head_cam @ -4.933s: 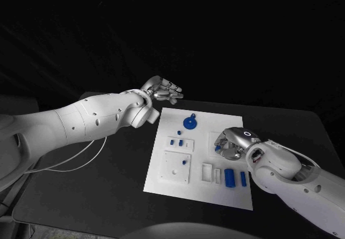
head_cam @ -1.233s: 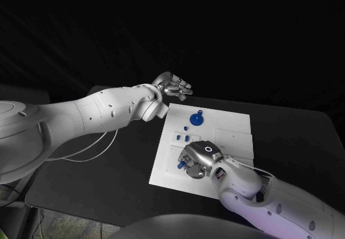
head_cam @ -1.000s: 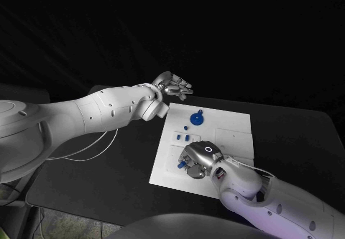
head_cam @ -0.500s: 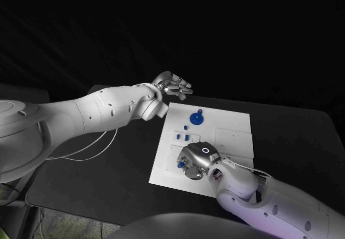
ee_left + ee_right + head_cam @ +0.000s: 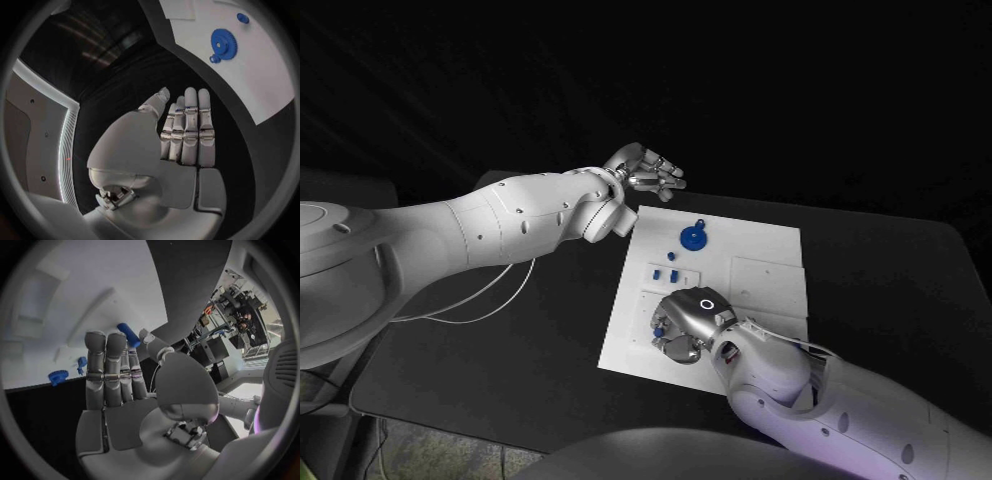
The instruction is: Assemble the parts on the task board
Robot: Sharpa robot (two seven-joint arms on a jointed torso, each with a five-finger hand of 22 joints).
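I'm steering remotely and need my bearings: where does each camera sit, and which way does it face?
Head view: on the robot's head, looking down at the task board; both white arms, left hand and right hand show.
Left wrist view: behind the left hand, facing the board's edge and the blue gear.
Right wrist view: behind the right hand, which pinches a blue part over the board.
Shared: all three show the gear and board.

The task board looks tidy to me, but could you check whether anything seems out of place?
Nothing stands out. The task board lies flat, the blue gear rests on it, and the right hand holds a blue part over it.
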